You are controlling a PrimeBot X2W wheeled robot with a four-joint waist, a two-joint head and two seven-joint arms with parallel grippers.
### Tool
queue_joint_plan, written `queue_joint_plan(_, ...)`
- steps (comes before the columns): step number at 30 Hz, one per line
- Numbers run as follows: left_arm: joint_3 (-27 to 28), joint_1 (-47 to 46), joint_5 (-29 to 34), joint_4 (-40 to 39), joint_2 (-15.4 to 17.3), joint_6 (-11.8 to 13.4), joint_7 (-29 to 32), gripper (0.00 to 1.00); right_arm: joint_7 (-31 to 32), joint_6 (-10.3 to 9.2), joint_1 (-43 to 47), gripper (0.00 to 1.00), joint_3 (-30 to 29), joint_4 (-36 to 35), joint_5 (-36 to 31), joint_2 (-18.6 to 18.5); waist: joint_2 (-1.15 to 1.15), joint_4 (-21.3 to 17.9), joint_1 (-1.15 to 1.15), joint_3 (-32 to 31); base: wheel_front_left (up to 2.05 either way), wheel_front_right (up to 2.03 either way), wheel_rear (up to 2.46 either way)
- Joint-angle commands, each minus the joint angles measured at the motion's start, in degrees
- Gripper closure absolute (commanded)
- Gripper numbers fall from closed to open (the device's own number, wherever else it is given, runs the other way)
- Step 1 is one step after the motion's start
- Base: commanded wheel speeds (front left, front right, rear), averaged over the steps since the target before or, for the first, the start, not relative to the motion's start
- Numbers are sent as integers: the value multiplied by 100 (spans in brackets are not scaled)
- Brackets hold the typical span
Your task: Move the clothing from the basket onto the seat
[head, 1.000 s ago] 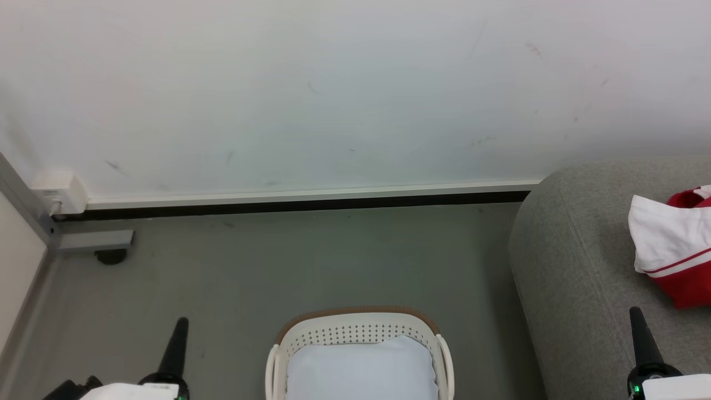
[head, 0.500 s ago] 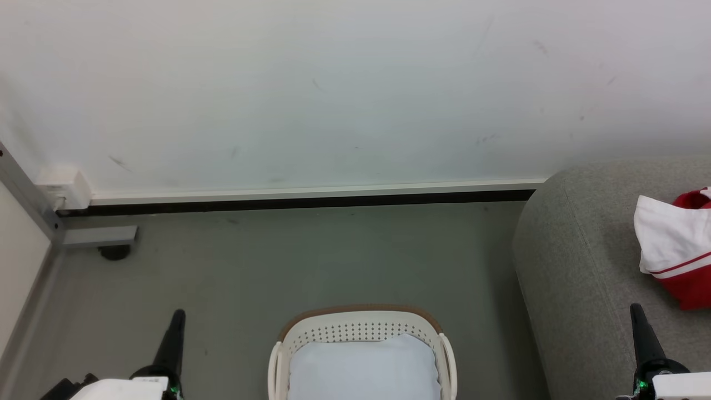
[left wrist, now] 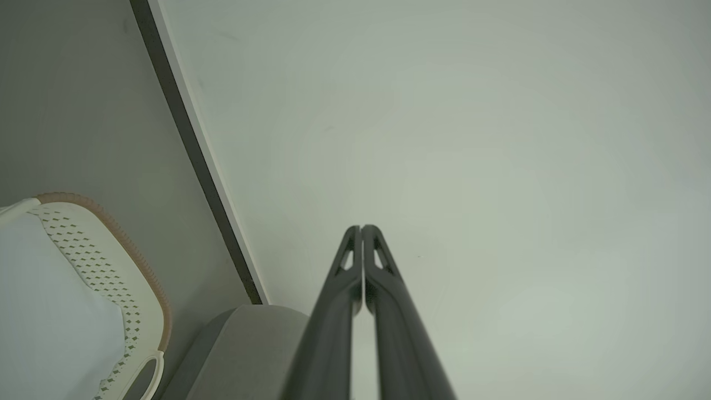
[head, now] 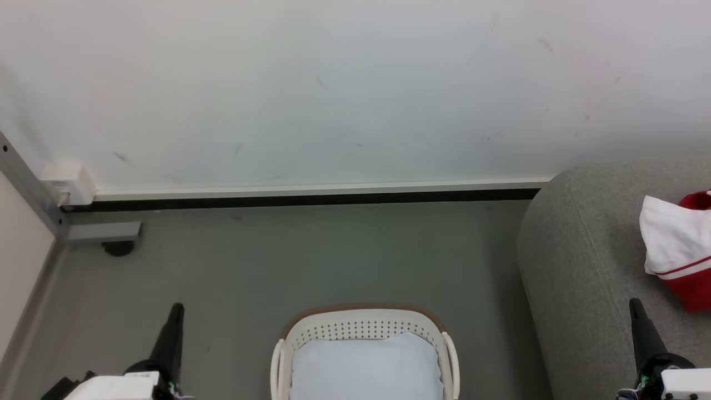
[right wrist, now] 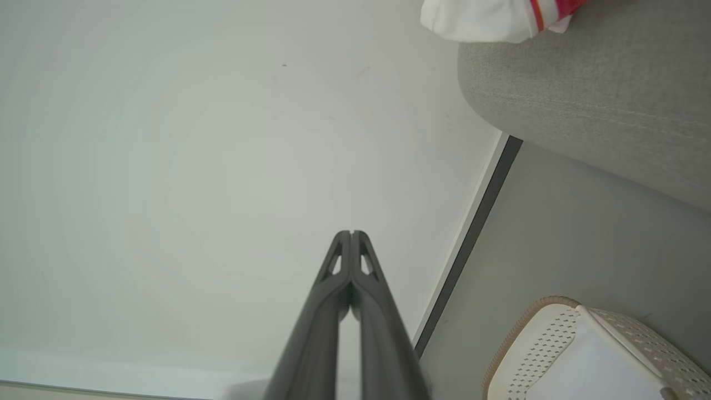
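Note:
The red and white clothing (head: 675,247) lies on the grey seat (head: 583,261) at the right edge of the head view; its white sleeve (right wrist: 489,19) also shows on the seat (right wrist: 600,105) in the right wrist view. The cream basket (head: 364,325) with a brown rim stands on the floor at bottom centre and holds a pale bluish-white pad (head: 364,366). My left gripper (head: 176,309) is shut and empty to the left of the basket (left wrist: 116,261). My right gripper (head: 634,304) is shut and empty over the seat's front part, below the clothing.
A white wall (head: 333,89) with a dark baseboard (head: 300,200) runs behind the grey floor (head: 311,255). At the left corner stand a grey metal frame (head: 33,189), a white box (head: 69,180) and a black foot (head: 118,248).
The whole head view has shifted a little right and up, so the camera has moved. Both grippers sit slightly higher in the picture. The clothing and basket lie as before.

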Motion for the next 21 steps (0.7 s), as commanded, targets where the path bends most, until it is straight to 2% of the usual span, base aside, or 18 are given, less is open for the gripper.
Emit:
queue_joint_plan(1,47,-85,-122,0,5,-37,39,100,46,-11,-62,100,-28,-39,158,-51,0,7,0,4,0,0,0)
queue_joint_plan(13,120,-149,-554,29,-19,-91,165,100,165,-12,-103,100,-46,-42,627,-54,0,53,0,33,0,0,0)
queue_joint_plan(21,116,-147,-539,26,-18,-91,164,100,163,-12,-101,100,-44,-40,600,-53,0,54,0,33,0,0,0)
